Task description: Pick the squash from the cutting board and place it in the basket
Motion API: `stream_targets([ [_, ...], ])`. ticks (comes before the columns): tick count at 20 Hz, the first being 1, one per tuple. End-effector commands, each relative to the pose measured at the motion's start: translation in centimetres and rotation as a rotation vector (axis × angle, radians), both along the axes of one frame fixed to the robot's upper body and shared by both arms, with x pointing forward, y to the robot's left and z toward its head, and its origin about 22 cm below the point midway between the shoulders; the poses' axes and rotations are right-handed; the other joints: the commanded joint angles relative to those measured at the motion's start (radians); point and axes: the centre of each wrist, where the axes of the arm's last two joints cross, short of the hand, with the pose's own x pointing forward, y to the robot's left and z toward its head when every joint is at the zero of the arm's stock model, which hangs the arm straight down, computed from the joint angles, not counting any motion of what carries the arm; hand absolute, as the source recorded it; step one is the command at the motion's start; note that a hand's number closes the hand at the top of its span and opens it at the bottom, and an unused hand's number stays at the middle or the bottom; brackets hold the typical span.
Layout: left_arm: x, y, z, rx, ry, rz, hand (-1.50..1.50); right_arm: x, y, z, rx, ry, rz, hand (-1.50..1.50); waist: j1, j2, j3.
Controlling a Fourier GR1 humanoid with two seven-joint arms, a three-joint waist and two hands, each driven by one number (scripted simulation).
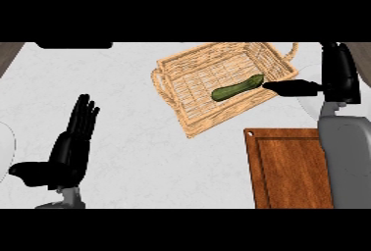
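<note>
While the right hand (330,78) hangs over the far right of the counter (123,122), its thumb reaches out sideways to the left and its fingers point away from the robot; they are hard to make out against the edge, so how far they are curled cannot be told. Nothing can be seen inside its grasp. One squash (237,88), dark green and long, lies just off the thumb's tip, close enough that touching or a small gap cannot be settled. It rests slantwise on the floor of the one wicker basket (174,73), which sits to the left of that hand and is turned at an angle. Nearer the robot, below the hand and partly under the grey forearm, lies one wooden cutting board (286,166) with nothing on its visible part. Well apart, at the left, the left hand (72,142) rests open with straight fingers pointing away and thumb out to the side, holding nothing.
</note>
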Motion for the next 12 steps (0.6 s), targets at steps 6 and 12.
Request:
stream_targets([
  [6,-0.8,0.4,0.7,0.005,0.014,-0.007,0.00,-1.7,-8.1,4.4,0.157,-0.045,-0.028,-1.50,0.004,0.000,0.000],
  [12,-0.9,1.4,-0.3,0.000,0.010,-0.005,0.00,-4.8,-14.3,5.9,0.210,-0.029,0.089,-1.50,-0.003,-0.001,0.000],
])
